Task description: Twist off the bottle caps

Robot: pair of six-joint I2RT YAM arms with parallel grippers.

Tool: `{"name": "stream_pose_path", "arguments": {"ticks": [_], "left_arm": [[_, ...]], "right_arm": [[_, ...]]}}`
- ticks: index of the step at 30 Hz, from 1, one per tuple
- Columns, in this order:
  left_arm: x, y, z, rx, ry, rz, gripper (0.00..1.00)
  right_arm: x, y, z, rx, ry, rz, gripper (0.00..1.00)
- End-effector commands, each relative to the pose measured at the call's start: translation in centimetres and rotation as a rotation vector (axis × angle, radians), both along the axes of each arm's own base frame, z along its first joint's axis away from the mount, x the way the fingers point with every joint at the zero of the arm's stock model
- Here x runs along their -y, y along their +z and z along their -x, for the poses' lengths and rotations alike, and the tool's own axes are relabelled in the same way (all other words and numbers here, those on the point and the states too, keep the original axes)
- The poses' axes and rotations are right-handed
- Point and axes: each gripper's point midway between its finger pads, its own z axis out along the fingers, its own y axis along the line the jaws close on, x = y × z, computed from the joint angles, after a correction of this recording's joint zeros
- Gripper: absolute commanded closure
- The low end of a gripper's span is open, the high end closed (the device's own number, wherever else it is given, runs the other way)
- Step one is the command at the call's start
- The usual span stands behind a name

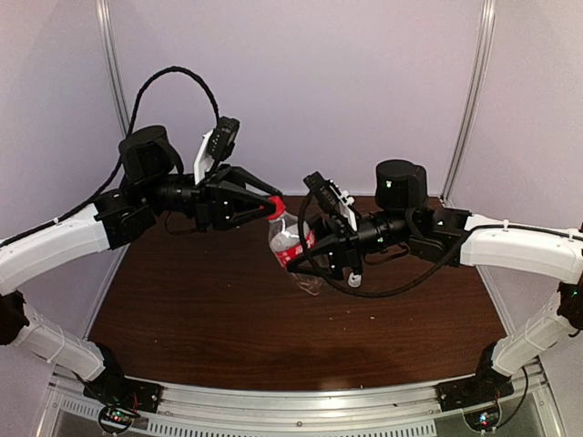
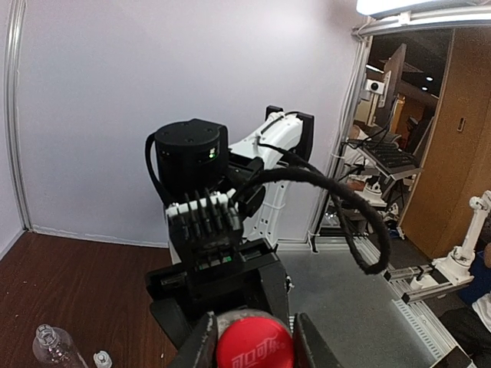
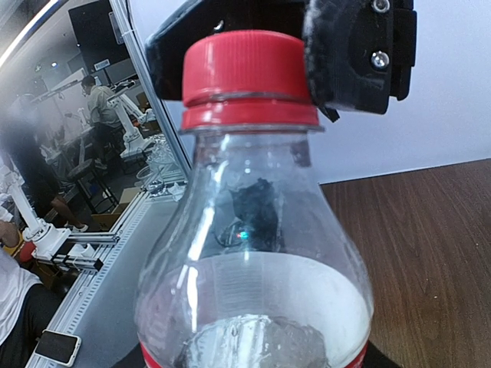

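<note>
A small clear bottle [image 1: 290, 238] with a red label band hangs tilted above the brown table, held round its body by my right gripper [image 1: 308, 253]. Its red cap [image 1: 273, 208] points toward my left gripper [image 1: 270, 208], whose two fingers press on either side of the cap [image 2: 253, 345]. In the right wrist view the bottle [image 3: 253, 261] fills the frame with the red cap [image 3: 245, 77] on top, and a black left finger [image 3: 357, 54] lies against it. A second clear bottle [image 2: 52, 346] lies open on the table with a small white cap [image 2: 101, 357] beside it.
The brown table [image 1: 200, 309] is bounded by pale walls at the back and sides. Both arms meet over the middle of the table. A black cable [image 2: 345, 207] loops off the right arm's wrist.
</note>
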Motion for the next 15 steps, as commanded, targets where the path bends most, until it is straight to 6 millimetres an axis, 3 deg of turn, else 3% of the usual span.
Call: {"name": "stream_pose_path", "arguments": {"ticks": [1, 6, 11, 15], "left_arm": [[0.5, 0.5, 0.1, 0.007, -0.001, 0.021, 0.81], [1.1, 0.4, -1.8, -0.036, 0.147, -0.009, 1.0], [1.2, 1.0, -5.3, -0.143, 0.452, -0.047, 1.0], [0.4, 0.4, -7.8, -0.273, 0.693, -0.071, 1.0]], "right_arm": [[0.1, 1.6, -1.3, 0.046, -0.086, -0.024, 0.65], [0.5, 1.4, -4.6, 0.088, -0.291, 0.025, 0.66], [1.8, 0.6, -8.0, 0.12, -0.506, 0.086, 0.67], [2.5, 0.1, -9.7, 0.132, -0.616, 0.109, 0.68]]}}
